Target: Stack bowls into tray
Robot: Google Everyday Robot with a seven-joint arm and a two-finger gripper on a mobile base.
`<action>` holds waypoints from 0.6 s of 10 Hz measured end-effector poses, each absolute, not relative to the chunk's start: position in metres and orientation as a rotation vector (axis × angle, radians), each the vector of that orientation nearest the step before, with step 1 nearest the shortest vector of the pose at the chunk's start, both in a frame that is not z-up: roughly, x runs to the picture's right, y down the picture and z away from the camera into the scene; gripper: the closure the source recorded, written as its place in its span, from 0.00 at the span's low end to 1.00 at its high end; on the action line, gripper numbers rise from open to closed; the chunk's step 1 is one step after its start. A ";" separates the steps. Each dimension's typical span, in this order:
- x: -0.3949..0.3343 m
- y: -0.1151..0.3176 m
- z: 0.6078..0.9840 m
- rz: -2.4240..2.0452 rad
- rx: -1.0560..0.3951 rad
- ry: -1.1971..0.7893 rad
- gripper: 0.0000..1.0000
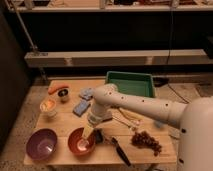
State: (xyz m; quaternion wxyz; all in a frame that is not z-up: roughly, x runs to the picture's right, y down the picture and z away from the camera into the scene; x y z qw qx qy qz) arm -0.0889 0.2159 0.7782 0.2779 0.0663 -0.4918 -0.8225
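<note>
Our claw (pixel 89 137) hangs over the orange-red bowl (pixel 76 145) at the front of the wooden table (pixel 65 125), reaching down at its right rim; it is apart, but we cannot tell whether it touches the bowl. We see the purple bowl (pixel 41 144) just beside it on the left. Both bowls sit well apart from the green tray (pixel 129 84) at the table's back right corner. A bunch of dark grapes (pixel 146 140) lies right of the claw, and a white cup (pixel 48 106) stands behind the purple bowl.
</note>
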 end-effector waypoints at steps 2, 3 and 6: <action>-0.089 0.216 0.778 -2.207 0.178 -1.319 0.21; -0.088 0.216 0.778 -2.207 0.178 -1.319 0.28; -0.088 0.216 0.778 -2.207 0.178 -1.319 0.59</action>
